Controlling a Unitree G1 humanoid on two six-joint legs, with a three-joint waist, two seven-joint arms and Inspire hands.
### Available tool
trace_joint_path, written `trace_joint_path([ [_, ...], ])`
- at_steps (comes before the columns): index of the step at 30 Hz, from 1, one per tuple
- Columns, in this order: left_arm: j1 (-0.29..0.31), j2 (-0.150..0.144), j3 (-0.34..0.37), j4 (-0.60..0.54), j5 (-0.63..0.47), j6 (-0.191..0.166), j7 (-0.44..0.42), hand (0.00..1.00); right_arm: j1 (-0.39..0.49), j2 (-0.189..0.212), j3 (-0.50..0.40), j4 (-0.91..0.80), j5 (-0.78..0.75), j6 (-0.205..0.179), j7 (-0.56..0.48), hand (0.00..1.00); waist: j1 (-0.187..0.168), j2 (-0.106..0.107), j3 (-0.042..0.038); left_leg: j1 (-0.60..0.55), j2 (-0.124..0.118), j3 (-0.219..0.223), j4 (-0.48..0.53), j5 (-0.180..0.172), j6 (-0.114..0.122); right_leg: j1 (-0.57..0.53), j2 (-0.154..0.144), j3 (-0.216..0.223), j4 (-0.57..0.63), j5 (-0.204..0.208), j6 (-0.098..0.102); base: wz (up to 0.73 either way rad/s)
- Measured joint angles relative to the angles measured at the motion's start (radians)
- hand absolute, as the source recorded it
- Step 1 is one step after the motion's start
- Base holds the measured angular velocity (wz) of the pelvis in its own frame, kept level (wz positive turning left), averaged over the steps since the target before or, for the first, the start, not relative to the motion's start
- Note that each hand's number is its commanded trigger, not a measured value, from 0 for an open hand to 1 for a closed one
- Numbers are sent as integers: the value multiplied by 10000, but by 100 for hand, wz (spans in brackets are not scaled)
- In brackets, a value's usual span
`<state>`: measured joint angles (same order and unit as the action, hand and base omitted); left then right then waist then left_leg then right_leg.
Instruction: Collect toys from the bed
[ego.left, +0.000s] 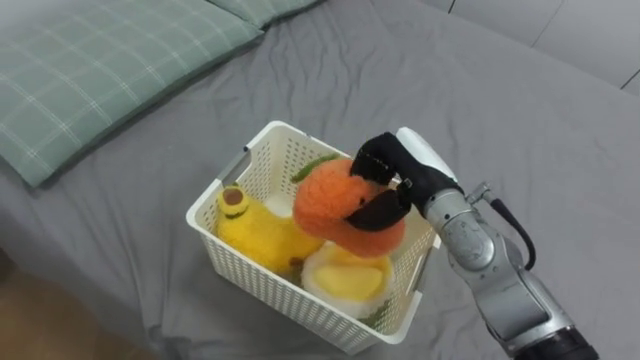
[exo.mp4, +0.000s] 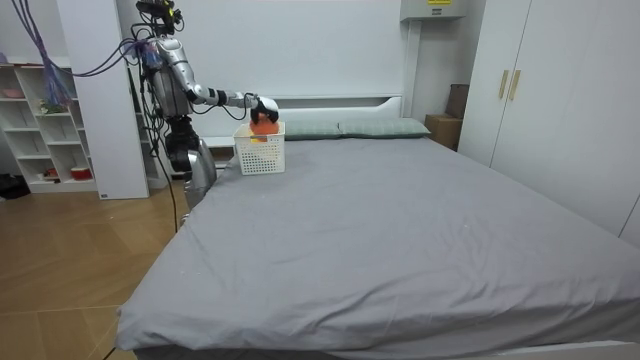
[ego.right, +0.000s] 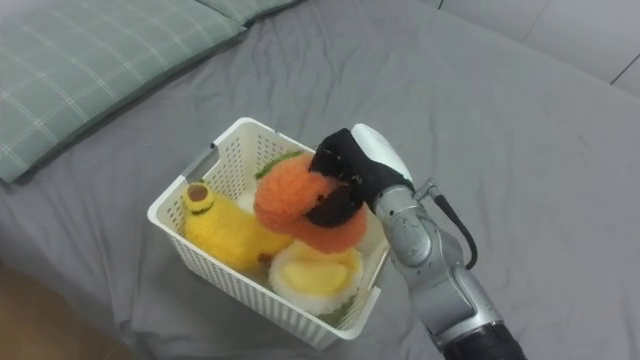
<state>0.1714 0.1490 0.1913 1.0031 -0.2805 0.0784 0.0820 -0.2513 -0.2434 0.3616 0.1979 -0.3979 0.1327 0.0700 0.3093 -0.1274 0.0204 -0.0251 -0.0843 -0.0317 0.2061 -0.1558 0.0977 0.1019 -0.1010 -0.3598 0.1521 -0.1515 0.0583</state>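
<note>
Orange plush toy (ego.left: 325, 200) is clamped in the right hand (ego.left: 390, 165), thumb curled across its front, just over the white basket (ego.left: 262, 287) on the bed. It looks light, soft and squashy, so a grip around its fat middle suits it. Below the hand, a yellow plush banana (ego.left: 255, 235) lies in the basket.

right arm extended forward, right hand (ego.left: 388, 172) turned on its side, fingers clasped round orange plush toy (ego.left: 322, 202)

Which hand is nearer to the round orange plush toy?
Right. The right hand is curled round the round orange plush toy over the white plastic basket; the left hand is nowhere near toy or basket.
</note>
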Motion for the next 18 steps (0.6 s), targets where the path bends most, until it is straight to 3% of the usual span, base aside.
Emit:
trace_joint_path([
  [10,2,0,1,-2,8,0,0,0,0,-6,26,0,-3,-2,0,0,-27,48,32,-7,0,-1,1,0,0,-4,0,-6,-1,0,0,0],
  [18,3,25,12,-2,91,0,-1,0,0,-9,26,-2,-6,-9,105,0,-28,9,-2,-7,0,0,3,0,0,-12,0,-3,0,0,0,0],
])
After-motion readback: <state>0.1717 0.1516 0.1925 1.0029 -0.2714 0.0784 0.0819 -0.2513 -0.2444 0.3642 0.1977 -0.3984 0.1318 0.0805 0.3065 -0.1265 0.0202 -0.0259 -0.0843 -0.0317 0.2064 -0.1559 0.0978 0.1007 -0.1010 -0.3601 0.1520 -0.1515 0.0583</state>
